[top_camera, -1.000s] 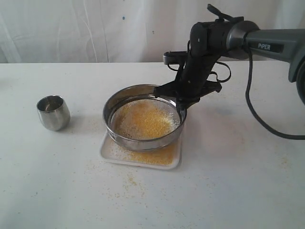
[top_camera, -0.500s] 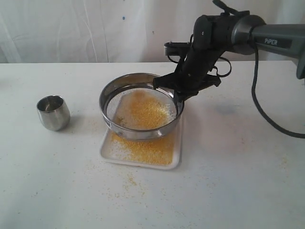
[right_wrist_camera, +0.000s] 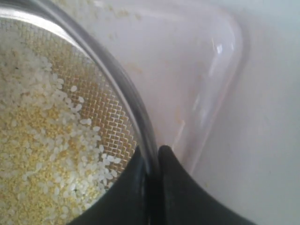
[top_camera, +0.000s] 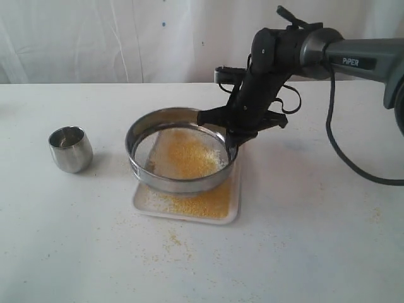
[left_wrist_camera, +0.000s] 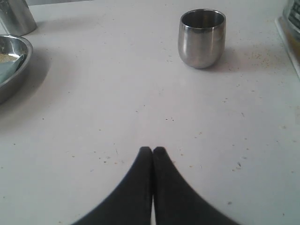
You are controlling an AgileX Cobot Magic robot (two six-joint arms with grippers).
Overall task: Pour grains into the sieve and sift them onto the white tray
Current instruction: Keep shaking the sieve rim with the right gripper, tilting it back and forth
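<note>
Sieve has swung left since a second ago; the white tray lies on the table just beneath and slightly right of it, with sifted grains across its near half and more heaped on the mesh. Right gripper is pinched tight on the sieve's far-right rim, so the return stroke likely runs rightward, back over the tray. Left gripper is closed on nothing, well short of the steel cup.

Soft diffuse daylight, blurry right-wrist close-up
</note>
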